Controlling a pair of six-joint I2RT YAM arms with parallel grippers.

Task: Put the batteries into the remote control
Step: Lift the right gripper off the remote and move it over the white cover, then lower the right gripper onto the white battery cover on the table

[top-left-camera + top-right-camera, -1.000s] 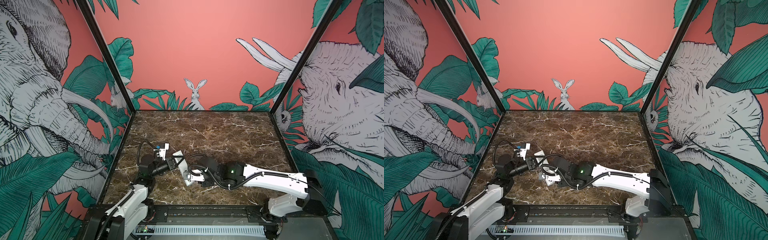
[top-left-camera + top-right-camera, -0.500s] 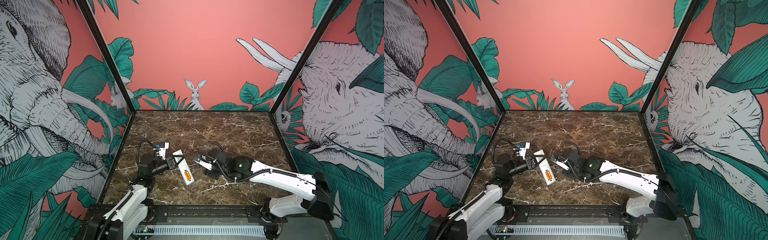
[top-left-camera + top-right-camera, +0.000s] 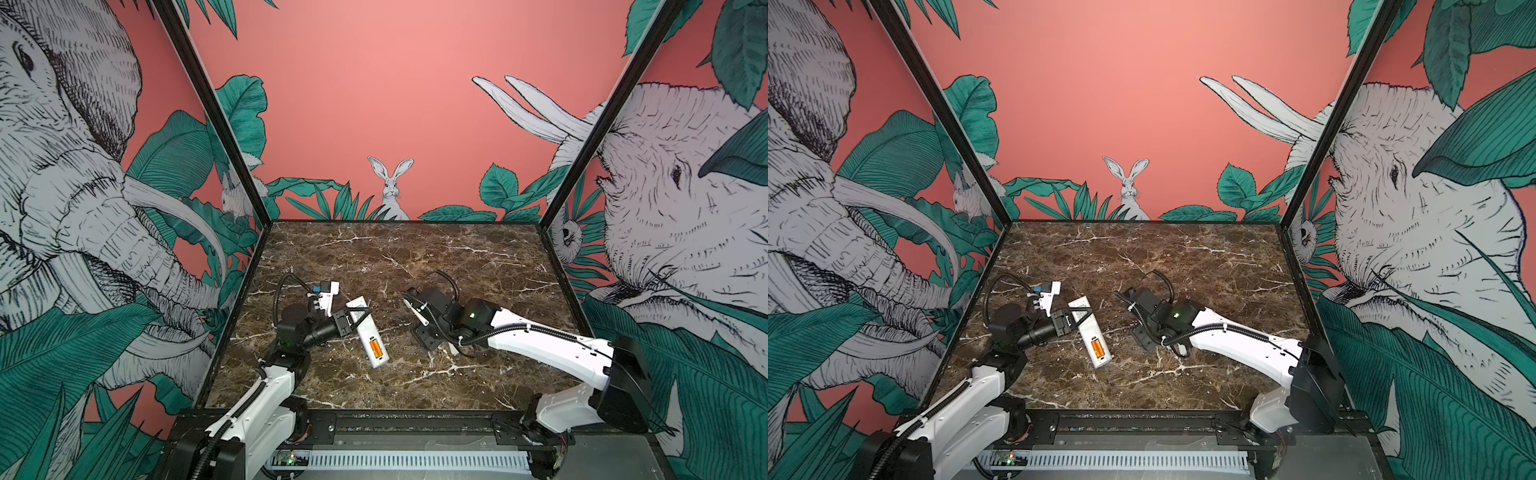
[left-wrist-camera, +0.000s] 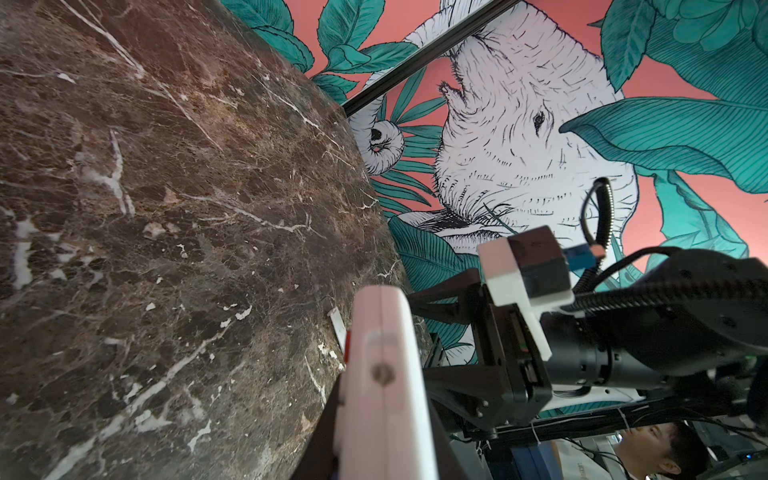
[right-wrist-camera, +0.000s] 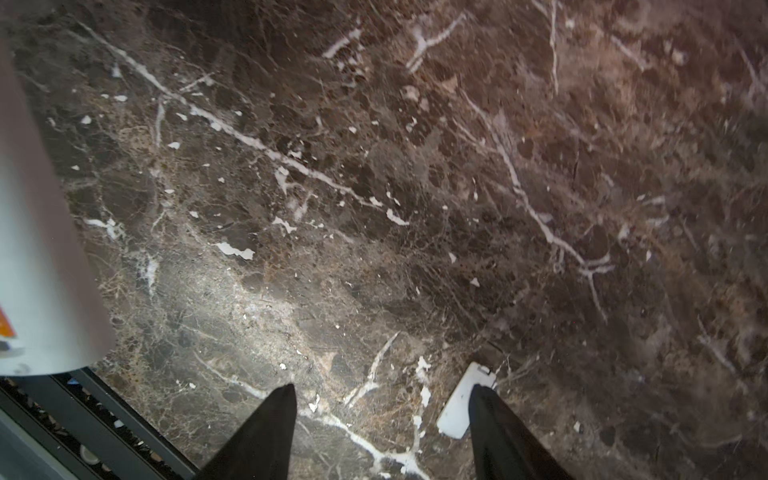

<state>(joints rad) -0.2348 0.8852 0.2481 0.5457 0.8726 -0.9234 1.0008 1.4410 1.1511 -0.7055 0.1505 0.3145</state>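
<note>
Marble table point(image 3: 457, 266), left pincer point(image 3: 356, 316) tight on remote control point(image 3: 369, 338), right pincer point(image 5: 382, 390) apart.

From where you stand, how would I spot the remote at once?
On the brown marble table, left of middle, look where the left gripper is clamped. What it holds is the remote: long, slim and white, far longer than the small white piece near the right gripper, with orange batteries showing in its open back.
</note>
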